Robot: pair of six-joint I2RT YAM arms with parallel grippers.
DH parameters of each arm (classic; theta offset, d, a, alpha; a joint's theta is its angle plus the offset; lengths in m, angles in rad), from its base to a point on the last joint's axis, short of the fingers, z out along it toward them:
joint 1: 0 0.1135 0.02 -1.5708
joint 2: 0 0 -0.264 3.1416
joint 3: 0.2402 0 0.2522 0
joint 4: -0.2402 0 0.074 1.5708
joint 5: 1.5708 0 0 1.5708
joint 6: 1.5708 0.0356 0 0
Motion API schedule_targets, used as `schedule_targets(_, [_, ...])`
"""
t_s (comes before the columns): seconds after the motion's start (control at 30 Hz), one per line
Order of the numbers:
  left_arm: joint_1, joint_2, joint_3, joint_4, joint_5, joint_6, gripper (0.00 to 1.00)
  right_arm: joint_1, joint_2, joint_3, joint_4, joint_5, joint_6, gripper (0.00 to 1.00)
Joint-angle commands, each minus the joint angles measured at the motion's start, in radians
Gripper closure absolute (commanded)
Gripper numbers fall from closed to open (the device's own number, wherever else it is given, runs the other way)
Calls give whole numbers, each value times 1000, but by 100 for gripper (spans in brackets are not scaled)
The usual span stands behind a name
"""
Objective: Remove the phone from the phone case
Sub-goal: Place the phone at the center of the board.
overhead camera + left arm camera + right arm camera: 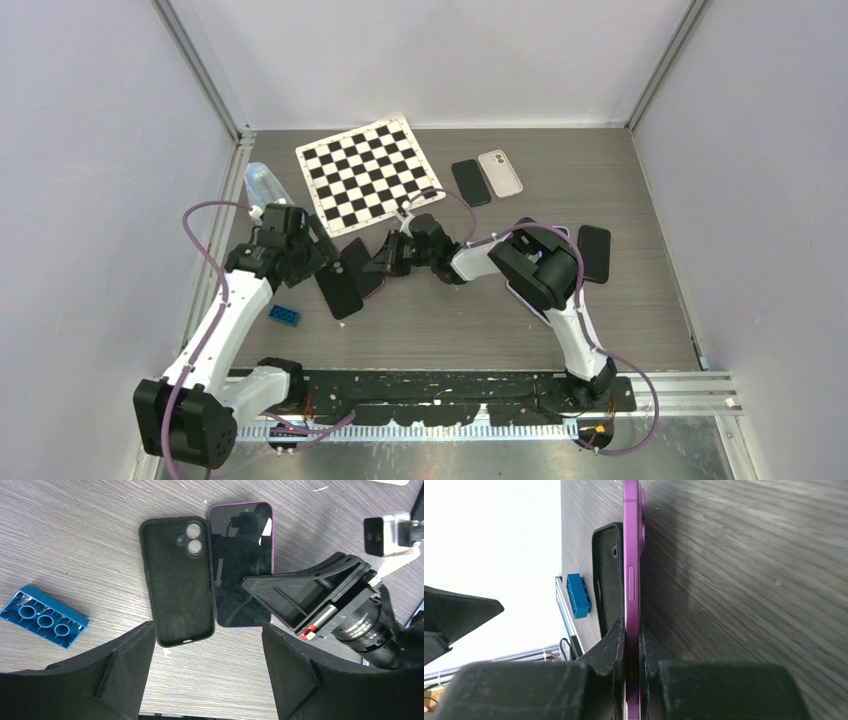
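The black phone case (177, 580) lies empty on the table, its inside facing up. Right beside it is the purple phone (242, 565), screen up and out of the case. My right gripper (310, 595) is shut on the phone's edge, and the right wrist view shows the purple phone (631, 555) pinched between its fingers (614, 645), with the case (608, 575) alongside. My left gripper (207, 675) hangs open above the case's camera end, holding nothing. From above, the case (340, 290) and phone (362, 265) lie between the left gripper (322, 258) and the right gripper (385, 258).
A blue brick (284, 315) lies left of the case. A chessboard mat (370, 172) and a plastic bottle (265, 185) are at the back left. Two more phones (471, 182) (500, 172) lie at the back and another phone (594, 253) at the right.
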Motion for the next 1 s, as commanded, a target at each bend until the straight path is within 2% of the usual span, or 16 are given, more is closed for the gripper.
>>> schedule_targets(0.0, [5,-32,26,9,14,7,21,47,28,42,-7,42,2,99])
schedule_targets(0.23, [5,-107,-39,90,43,-58,21,110,49,86,-77,107,-24,98])
schedule_targets(0.47, [5,-105,-18,80,27,-56,21,107,-11,82,-218,176,-93,68])
schedule_targets(0.6, [5,-116,-3,40,-41,-72,21,107,-36,80,-299,201,-92,52])
schedule_targets(0.63, [5,-123,-6,39,-52,-74,21,107,-43,76,-311,208,-94,45])
schedule_targets(0.8, [5,-159,-16,42,-83,-88,20,107,-99,93,-469,242,-159,42])
schedule_targets(0.97, [5,-201,-26,32,-153,-110,20,124,-115,181,-635,232,-286,41])
